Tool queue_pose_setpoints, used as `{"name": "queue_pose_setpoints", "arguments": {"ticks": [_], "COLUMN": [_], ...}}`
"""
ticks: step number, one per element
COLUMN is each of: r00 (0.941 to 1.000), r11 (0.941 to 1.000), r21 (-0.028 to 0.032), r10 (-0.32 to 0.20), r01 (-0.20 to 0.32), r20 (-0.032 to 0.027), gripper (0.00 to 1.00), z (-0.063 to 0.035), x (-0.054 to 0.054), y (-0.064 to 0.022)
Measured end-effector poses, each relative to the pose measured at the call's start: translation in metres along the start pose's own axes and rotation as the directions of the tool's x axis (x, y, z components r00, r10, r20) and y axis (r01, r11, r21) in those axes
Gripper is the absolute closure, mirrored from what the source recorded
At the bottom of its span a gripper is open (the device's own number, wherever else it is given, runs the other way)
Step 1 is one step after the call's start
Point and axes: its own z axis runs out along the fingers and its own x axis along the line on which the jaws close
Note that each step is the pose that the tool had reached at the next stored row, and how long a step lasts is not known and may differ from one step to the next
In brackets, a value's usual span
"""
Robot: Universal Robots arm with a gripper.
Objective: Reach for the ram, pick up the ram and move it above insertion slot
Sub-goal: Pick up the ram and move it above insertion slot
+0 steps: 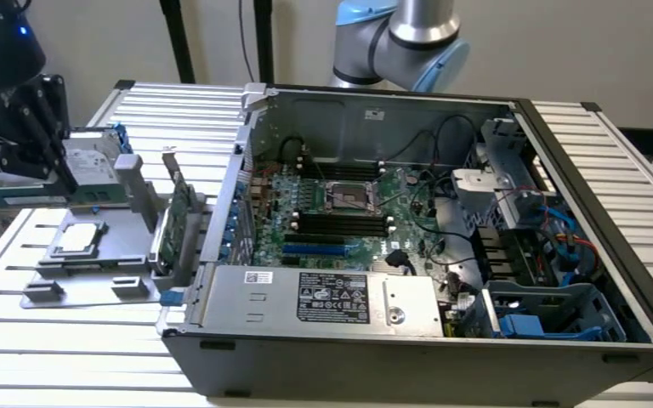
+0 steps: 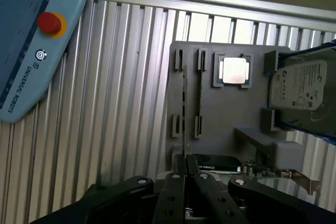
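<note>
Wrist view: hand [image 2: 185, 158] clenched on the thin ram [image 2: 184, 98], edge-on over the grey holder [image 2: 220, 124] beside the hard drive [image 2: 302, 85].

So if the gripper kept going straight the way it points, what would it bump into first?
Likely the ram, standing on edge in the gray holder. In the wrist view the shut gripper lines up with its thin edge and nothing sits between them, though depth is hard to judge.

The ram [image 1: 34, 198], a long thin pale-green stick, is held level on edge in the hand [image 2: 185, 163].
</note>
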Motion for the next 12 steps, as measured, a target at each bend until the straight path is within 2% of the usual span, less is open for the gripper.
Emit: {"name": "queue_pose_setpoints", "arguments": {"ticks": [12], "r00": [0.9999], "r11": [1.0000], "r21": [0.0017], "r10": [-0.001], "r01": [0.000], "r20": [0.0146], "gripper": [0.88], "z": [-0.0110], "x": [-0.001], "y": [-0.0322]}}
